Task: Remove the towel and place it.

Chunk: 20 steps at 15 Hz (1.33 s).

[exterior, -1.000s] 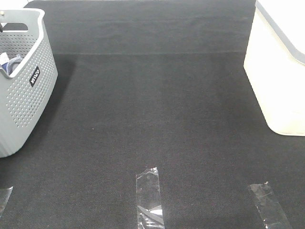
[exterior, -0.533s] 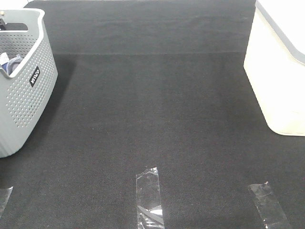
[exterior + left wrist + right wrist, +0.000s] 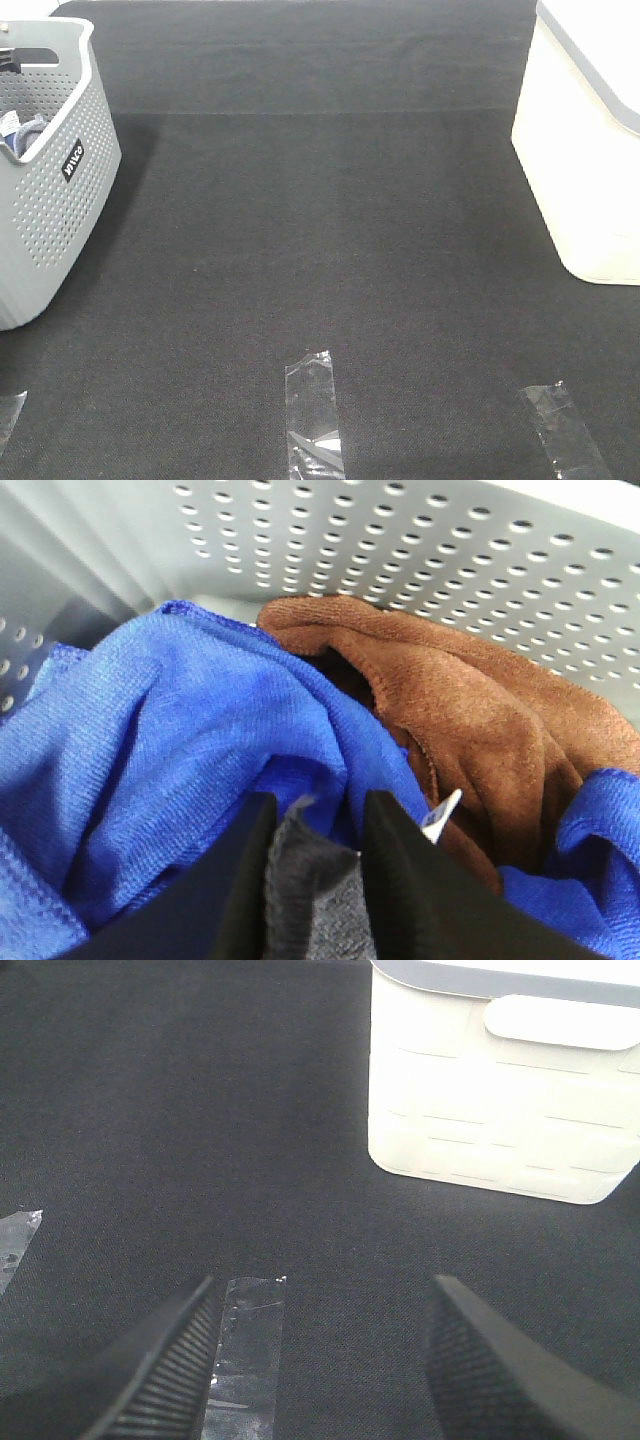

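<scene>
Grey basket (image 3: pixel 60 200), far left: left gripper (image 3: pixel 318 820) clamps a raised fold of the towel (image 3: pixel 318 905), wedged beside blue cloth (image 3: pixel 180 740) and brown cloth (image 3: pixel 470 710). Soft, limp, probably light; may drag neighbours. Right gripper (image 3: pixel 325 1295) gapes empty.

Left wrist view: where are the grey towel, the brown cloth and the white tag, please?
grey towel (image 3: pixel 312 905): left wrist view, on the bunched fold nearest the camera.
brown cloth (image 3: pixel 470 710): left wrist view, on its broad middle.
white tag (image 3: pixel 440 816): left wrist view, on the tag's middle.
</scene>
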Available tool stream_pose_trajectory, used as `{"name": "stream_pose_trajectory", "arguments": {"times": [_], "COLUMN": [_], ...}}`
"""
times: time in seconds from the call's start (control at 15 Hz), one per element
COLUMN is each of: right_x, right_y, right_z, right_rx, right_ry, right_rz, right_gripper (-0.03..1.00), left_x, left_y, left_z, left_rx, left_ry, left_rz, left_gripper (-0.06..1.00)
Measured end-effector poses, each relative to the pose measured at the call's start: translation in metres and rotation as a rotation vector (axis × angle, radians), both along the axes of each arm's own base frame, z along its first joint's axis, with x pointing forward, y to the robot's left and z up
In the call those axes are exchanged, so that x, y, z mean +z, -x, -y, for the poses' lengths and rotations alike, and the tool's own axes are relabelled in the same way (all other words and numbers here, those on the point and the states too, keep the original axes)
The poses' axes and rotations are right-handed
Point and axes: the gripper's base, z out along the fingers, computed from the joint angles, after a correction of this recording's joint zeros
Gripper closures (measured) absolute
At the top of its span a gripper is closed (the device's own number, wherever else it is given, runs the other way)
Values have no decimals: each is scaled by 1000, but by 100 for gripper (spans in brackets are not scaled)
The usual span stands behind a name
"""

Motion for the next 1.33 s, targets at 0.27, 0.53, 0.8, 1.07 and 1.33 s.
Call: {"name": "stream_pose_trajectory", "arguments": {"times": [0.27,0.53,0.8,1.07,1.33], "right_x": [0,0,0,0,0], "right_y": [0,0,0,0,0], "right_z": [0,0,0,0,0], "right_rx": [0,0,0,0,0], "right_ry": [0,0,0,0,0], "right_rz": [0,0,0,0,0], "right_gripper": [39,39,39,39,39], "left_x": [2,21,55,113,177], "left_y": [0,2,11,32,60], "left_z": [1,6,15,33,48], "left_rx": [-44,-95,-171,-334,-418], "left_ry": [-23,-56,-41,19,36], "left_rz": [0,35,63,155,297], "left_gripper": [94,94,94,94,94]}}
